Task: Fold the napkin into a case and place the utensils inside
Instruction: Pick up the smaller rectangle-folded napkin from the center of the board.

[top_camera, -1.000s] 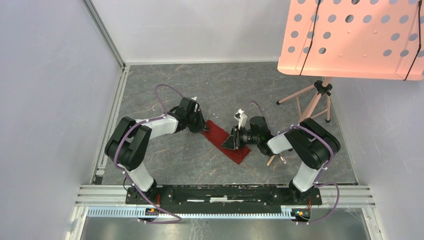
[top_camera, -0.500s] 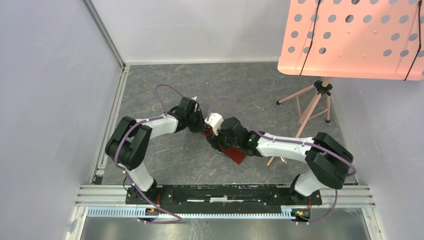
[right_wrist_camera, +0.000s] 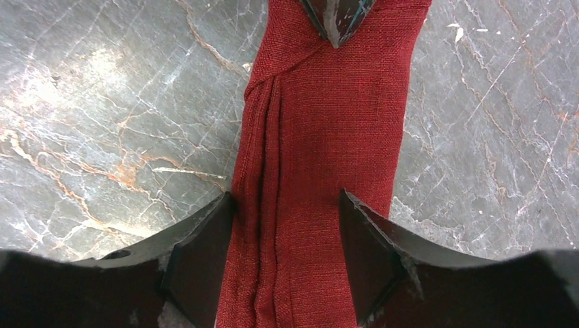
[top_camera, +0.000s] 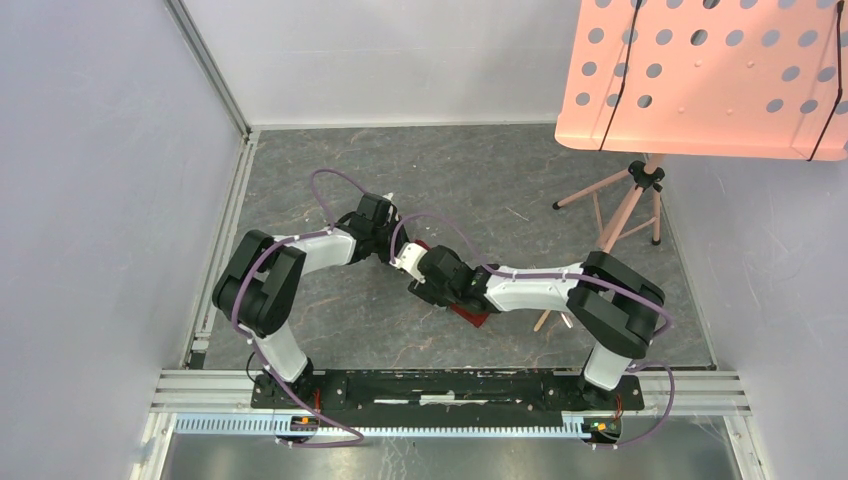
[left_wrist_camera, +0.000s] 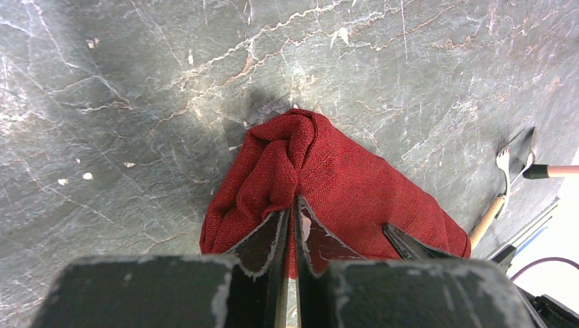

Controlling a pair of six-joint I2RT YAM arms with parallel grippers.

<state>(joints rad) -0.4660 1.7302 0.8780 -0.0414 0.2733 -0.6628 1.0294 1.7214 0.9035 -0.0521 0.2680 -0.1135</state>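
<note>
Two white-and-black arms meet over the middle of a grey marbled tabletop (top_camera: 480,180). Furthest left, the left arm bends in from its base, and the left gripper (left_wrist_camera: 292,205) is down at the upper-left end of a dark red woven cloth napkin (right_wrist_camera: 321,137). Its two black fingers are pressed almost together, with a raised ridge of the red fabric pinched between them. The cloth bunches into a rounded hump just beyond the tips.

From that pinched end the napkin runs as a long narrow band, folded over lengthwise and creased along one side, lying flat on the table. In the overhead view most of it is hidden under the right arm, and only its lower-right end shows.

Next along, the right gripper (right_wrist_camera: 287,197) reaches across from the right and hovers low over the band, near the pinched end. Its jaws stand apart, one fingertip at the fabric's edge and the other over the opposite side, with nothing clamped. Whether the tips touch the cloth cannot be told.

Further right, apart from the napkin's far end, a small fork (left_wrist_camera: 503,160) with silver tines and a pale handle lies on the table. At far right a salmon-pink perforated music stand (top_camera: 700,75) sits on a thin-legged tripod (top_camera: 640,195).
</note>
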